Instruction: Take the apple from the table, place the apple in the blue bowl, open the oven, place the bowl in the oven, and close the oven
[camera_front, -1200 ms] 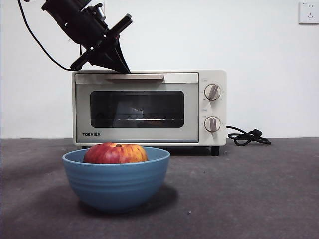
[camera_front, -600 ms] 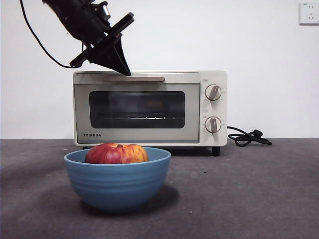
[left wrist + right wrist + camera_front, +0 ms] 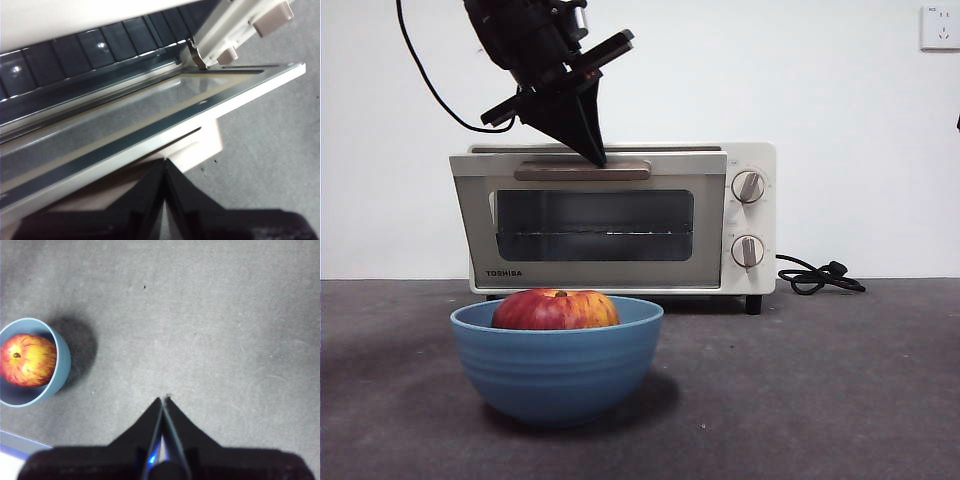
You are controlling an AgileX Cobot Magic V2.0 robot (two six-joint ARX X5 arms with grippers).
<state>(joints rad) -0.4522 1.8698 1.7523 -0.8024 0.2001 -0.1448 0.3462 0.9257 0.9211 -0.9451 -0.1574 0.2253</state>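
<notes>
We see left hand [image 3: 598, 158], jaws closed together, tips on beige bar handle [image 3: 582, 171] of cream-white toaster oven [image 3: 745, 215], dark glass door [image 3: 592, 225] tilted ajar. Right hand [image 3: 163, 401] closed, empty.

The left arm is reaching in from the top left of the front view, big and dark, angling downward with a black cable looping off behind it. Its left gripper [image 3: 595, 152] is pointing down, the tip of its jaws touching the handle [image 3: 582, 170] of the oven [image 3: 750, 215] door. In the left wrist view the left gripper [image 3: 164, 167] is showing both jaws pressed together into one point. The right gripper [image 3: 163, 402] is hanging above the tabletop [image 3: 225, 330], facing down at a slant, its jaws likewise pressed together with nothing between them.
</notes>
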